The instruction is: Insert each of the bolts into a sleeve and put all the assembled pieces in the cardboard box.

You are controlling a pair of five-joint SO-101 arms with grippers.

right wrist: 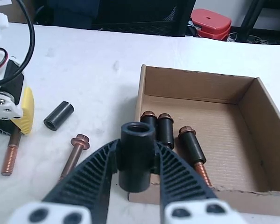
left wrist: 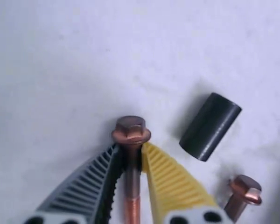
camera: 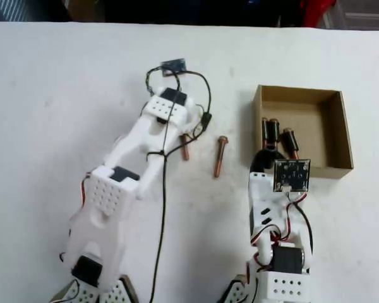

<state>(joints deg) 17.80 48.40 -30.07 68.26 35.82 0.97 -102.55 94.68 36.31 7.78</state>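
My left gripper [left wrist: 130,148] is shut on the shank of a copper bolt [left wrist: 131,130], just below its head; in the high view this bolt [camera: 184,149] pokes out beneath the left gripper [camera: 183,134]. Beside it lie a loose black sleeve [left wrist: 210,126] and a second bolt [left wrist: 243,193]. My right gripper [right wrist: 136,151] is shut on an upright black sleeve [right wrist: 136,158] at the near left corner of the cardboard box [right wrist: 200,84]. Three assembled pieces [right wrist: 165,130] lie inside the box. The right wrist view has the loose sleeve [right wrist: 59,115] and loose bolt [right wrist: 74,153] left of the box.
The loose bolt [camera: 221,156] lies on the white table between the two arms. The cardboard box [camera: 344,132] stands right of centre with room in its right half. The left arm's black cable [camera: 163,208] trails toward the front edge.
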